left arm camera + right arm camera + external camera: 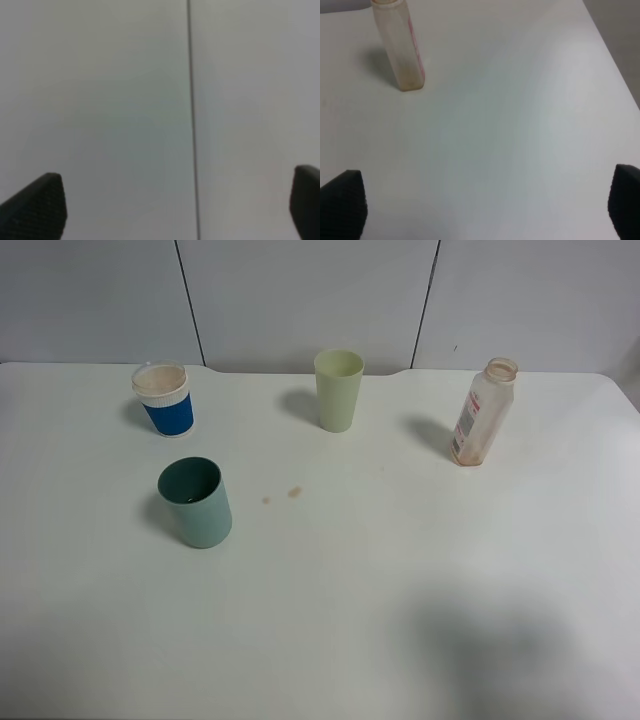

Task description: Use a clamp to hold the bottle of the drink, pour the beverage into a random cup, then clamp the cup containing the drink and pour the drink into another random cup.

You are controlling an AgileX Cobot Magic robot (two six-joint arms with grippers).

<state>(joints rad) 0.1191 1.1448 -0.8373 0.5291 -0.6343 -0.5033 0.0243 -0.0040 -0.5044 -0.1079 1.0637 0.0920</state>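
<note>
Bottle (482,412) is standing upright near the far right corner of the desk (400,590), uncapped, its clear walls stained brown and its white label showing red marks; whether any liquid is left in it cannot be told. Nothing is gripping it. In the right wrist view the same bottle (399,45) is standing well apart from the right claw (485,210), whose two black jaws are showing only at the picture's edges, spread wide and released over bare desk. The left claw (175,207) is likewise released, its jaws standing far apart with nothing between them, and it is facing a pale wall panel (100,100) with a dark seam. Neither arm is showing in the high view.

Near the far left corner the blue-banded white cup (163,398) is sitting upright. Nearer the front on the left side, the teal cup (195,502) is standing apart from it. At the middle of the far edge a pale yellow-green cup (338,390) is standing. Two small brown spots (281,496) are lying on the desk just right of the teal cup.
</note>
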